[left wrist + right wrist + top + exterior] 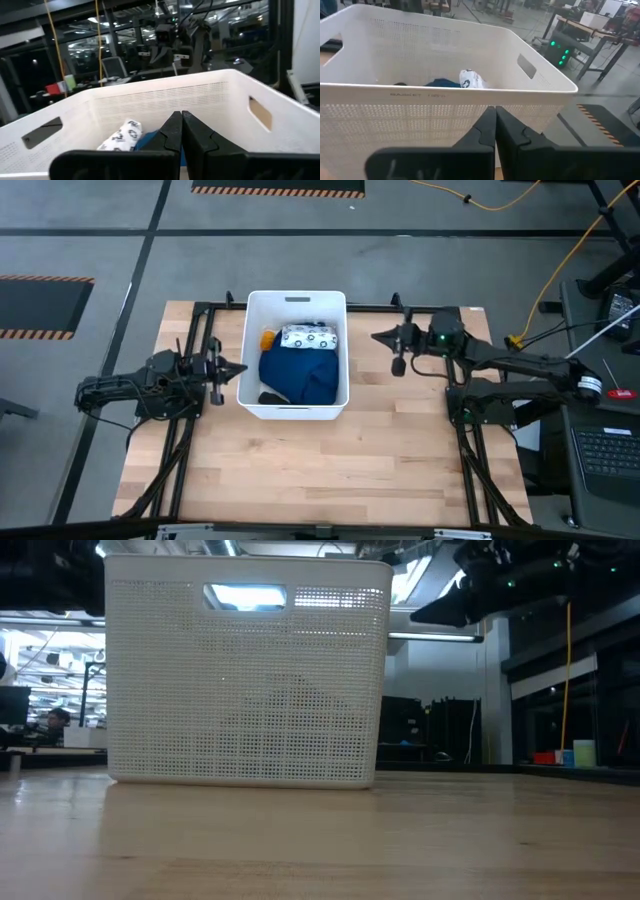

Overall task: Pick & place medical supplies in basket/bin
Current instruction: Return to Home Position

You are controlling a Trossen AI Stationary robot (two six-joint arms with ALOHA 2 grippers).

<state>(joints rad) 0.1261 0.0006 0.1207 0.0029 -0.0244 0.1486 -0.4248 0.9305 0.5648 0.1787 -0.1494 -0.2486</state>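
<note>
The white tub (pixel 295 305) stands on the wooden table between both arms. Inside it lie the dark blue cloth (pixel 298 375), the white dark-dotted packet (pixel 308 336) on the cloth's far part, the orange bottle (pixel 267 338) at the far left corner and a black oblong (pixel 270 397) at the near left. My left gripper (pixel 240 368) is shut, just outside the tub's left wall. My right gripper (pixel 378 337) is shut, a little off the tub's right wall. The left wrist view shows the packet (pixel 121 138) over the rim; the right wrist view shows the packet (pixel 471 79) too.
The tub (pixel 245 680) fills the middle of the low view, with bare table in front of it. Bare wood lies near the table's near edge (pixel 320 480). A laptop keyboard (pixel 610 450) and cables sit beyond the table's right side.
</note>
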